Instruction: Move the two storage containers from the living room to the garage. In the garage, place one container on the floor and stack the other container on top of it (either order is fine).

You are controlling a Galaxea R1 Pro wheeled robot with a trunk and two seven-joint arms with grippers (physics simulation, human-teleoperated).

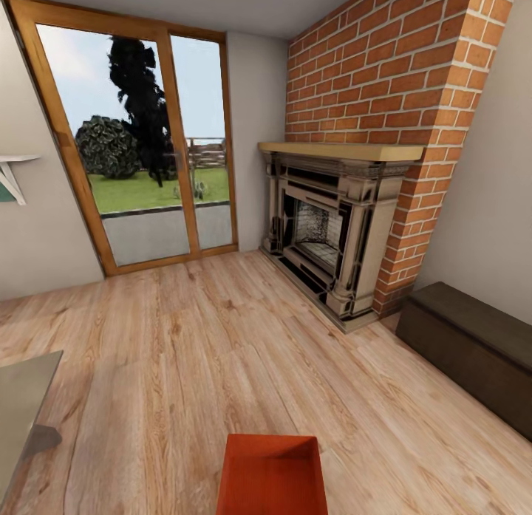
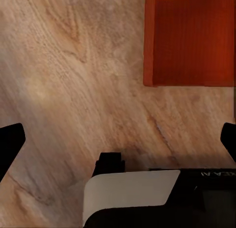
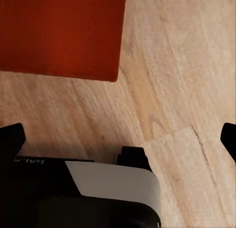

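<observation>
Bin [image 1: 272, 474] sits on the wood floor [image 1: 185, 338] just ahead; both tools, left [image 2: 118, 139] and right [image 3: 118, 139], gape wide and empty. Thin walls could slip or skid under an uneven grab.

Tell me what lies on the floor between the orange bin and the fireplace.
Nothing but bare wood-plank floor. In the head view, the orange bin sits at the bottom edge and the fireplace stands against the brick wall beyond it.
</observation>
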